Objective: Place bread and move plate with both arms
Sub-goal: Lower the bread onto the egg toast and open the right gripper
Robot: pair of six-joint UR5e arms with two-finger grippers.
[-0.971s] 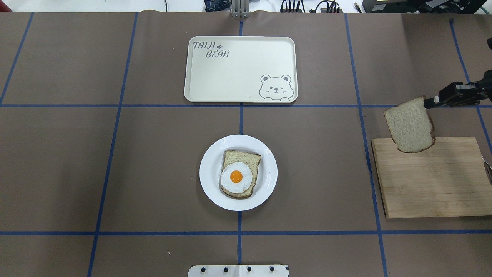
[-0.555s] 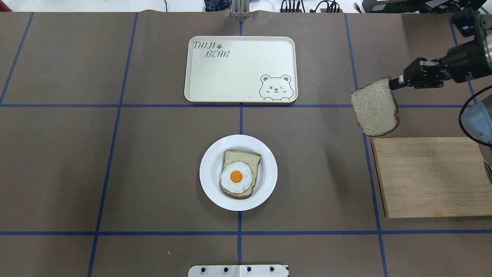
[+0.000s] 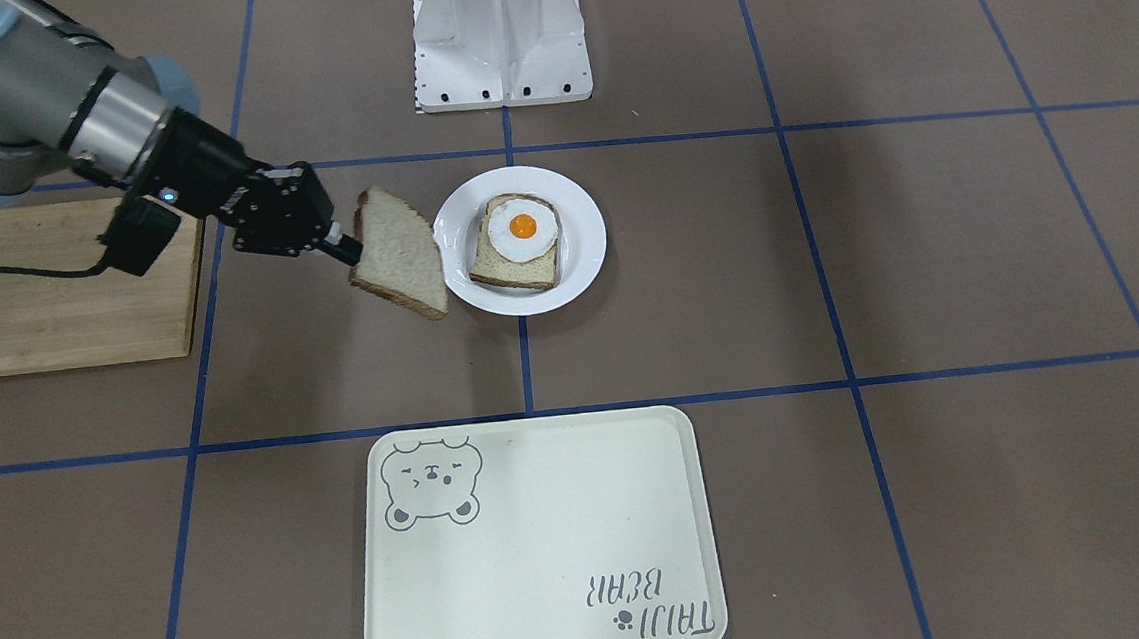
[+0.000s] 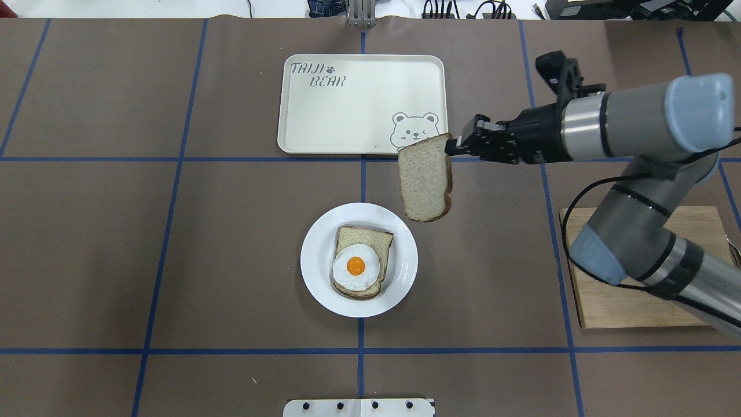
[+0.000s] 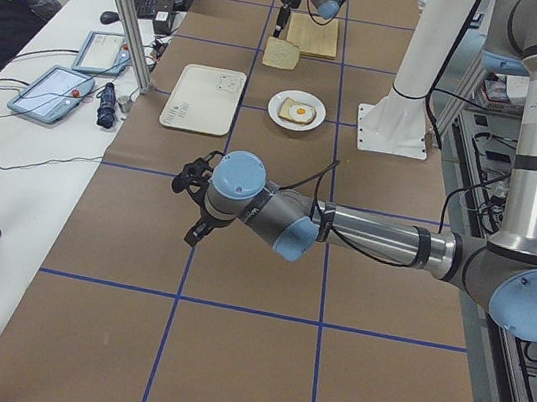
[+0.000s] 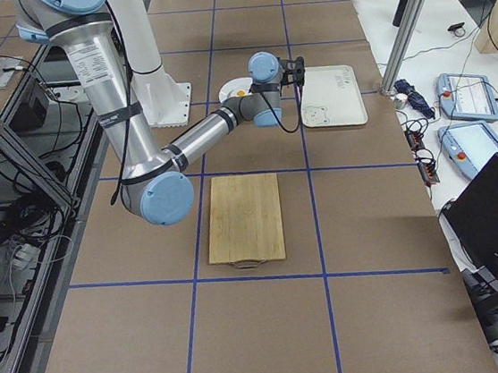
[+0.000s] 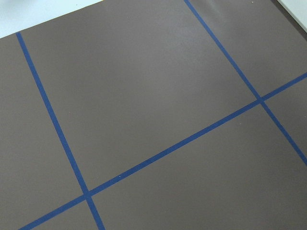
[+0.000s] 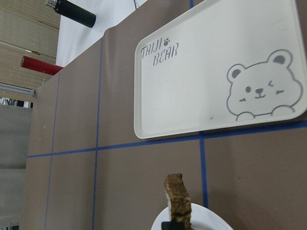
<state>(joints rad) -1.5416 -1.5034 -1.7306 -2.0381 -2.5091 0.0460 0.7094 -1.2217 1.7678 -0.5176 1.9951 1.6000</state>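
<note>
"Two slices showed in the overhead view. Which one was ours?"

"The plain bread [image 4: 425, 185], right of centre. It hung in the air, face tilted toward the camera, between the lower right corner of the tray [image 4: 347, 116] and the upper right rim of the plate [image 4: 405, 272]. The egg-topped slice [image 4: 356, 266] lay flat on that plate."

"Who had it?"

"The right gripper [image 4: 453, 147], jaws clenched on the slice's upper corner, right at the crust. The wrist view showed the slice edge-on at bottom centre, with the plate rim just below it."

"Was that a good hold?"

"I judged it fair. Bread is light, soft and easily torn, and the crust is its firmest part, so a corner pinch there should hold. A harder squeeze would crush the crumb, and it dangled freely, so it might swing or flop as it was laid down."

"And the other arm?"

"The left gripper [image 5: 193, 230] appeared only in the side view, lower left of centre, well apart from everything. It was wide open."

"And the plate?"

"Stiff, glossy, probably slippery. I would take the wide rim at opposite sides. The cutting board [image 4: 637, 301] sat at the right edge."
</note>
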